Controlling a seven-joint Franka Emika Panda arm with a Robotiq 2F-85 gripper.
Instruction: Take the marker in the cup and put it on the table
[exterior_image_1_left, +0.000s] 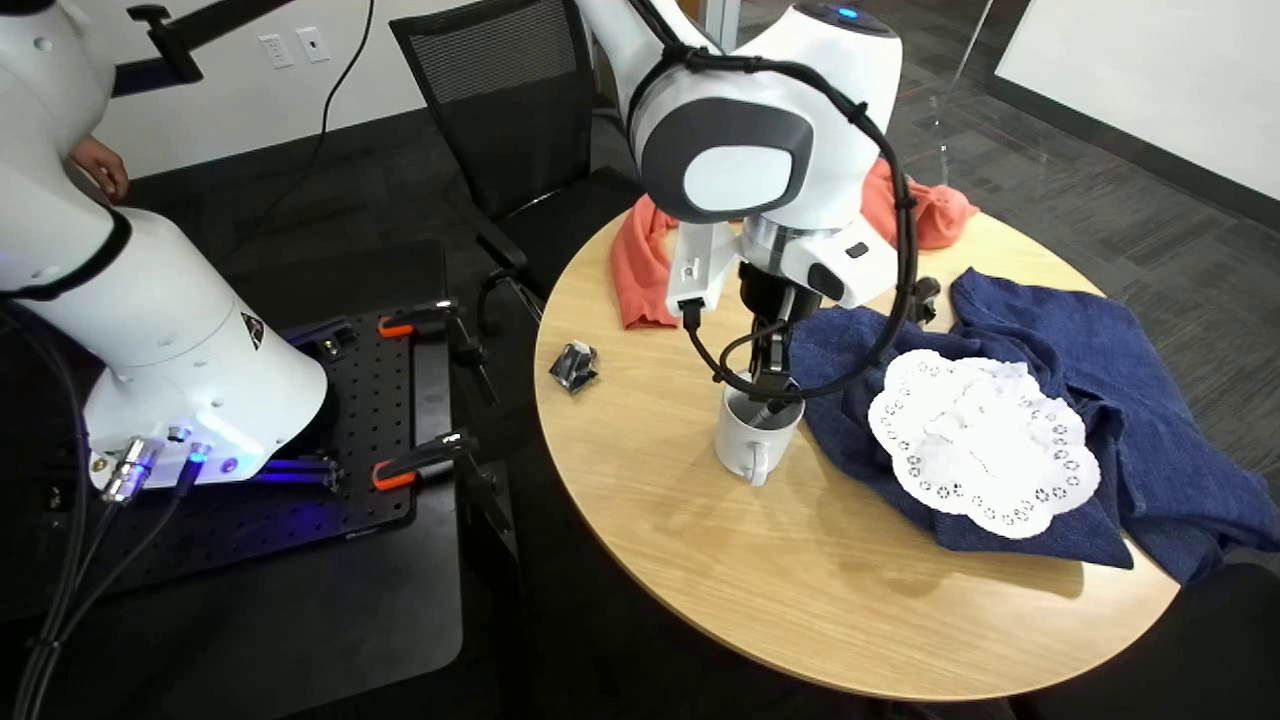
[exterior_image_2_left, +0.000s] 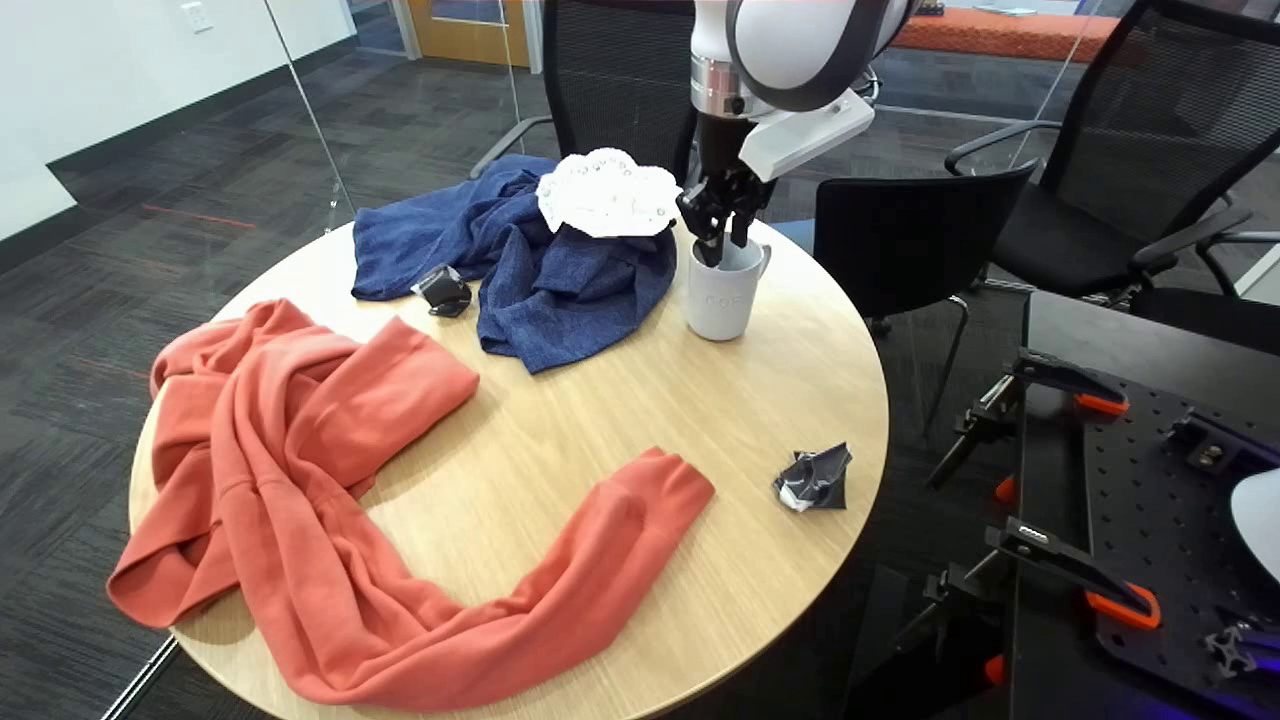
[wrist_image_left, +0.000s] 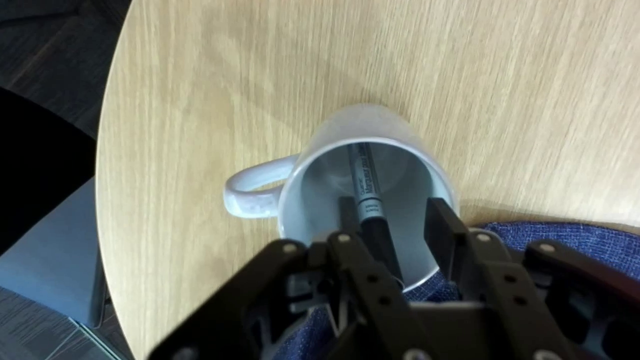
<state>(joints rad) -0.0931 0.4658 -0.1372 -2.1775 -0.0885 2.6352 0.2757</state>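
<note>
The cup (wrist_image_left: 320, 200) is a white mug standing upright on the tan round table (wrist_image_left: 200, 100); the cup also shows in both exterior views (exterior_image_1_left: 752, 450) (exterior_image_2_left: 718, 300). The marker (wrist_image_left: 368, 185) leans inside the cup, its grey printed barrel down and its black end up at the rim. My gripper (wrist_image_left: 392, 207) is open, pointing down at the cup's mouth. In the wrist view one finger is close beside the marker's left; the other is apart from it, near the cup's right wall. The left finger hides part of the marker's black end. The gripper also shows in both exterior views (exterior_image_1_left: 772, 375) (exterior_image_2_left: 725, 240).
A dark blue cloth (exterior_image_1_left: 870, 470) lies beside the cup, with a white lace doily (exterior_image_1_left: 985, 445) on it. A coral garment (exterior_image_2_left: 300, 480) covers one side of the table. Small black wrapped objects (exterior_image_2_left: 815, 480) (exterior_image_2_left: 443, 290) lie on the table. The cup's handle (wrist_image_left: 252, 200) sticks out sideways.
</note>
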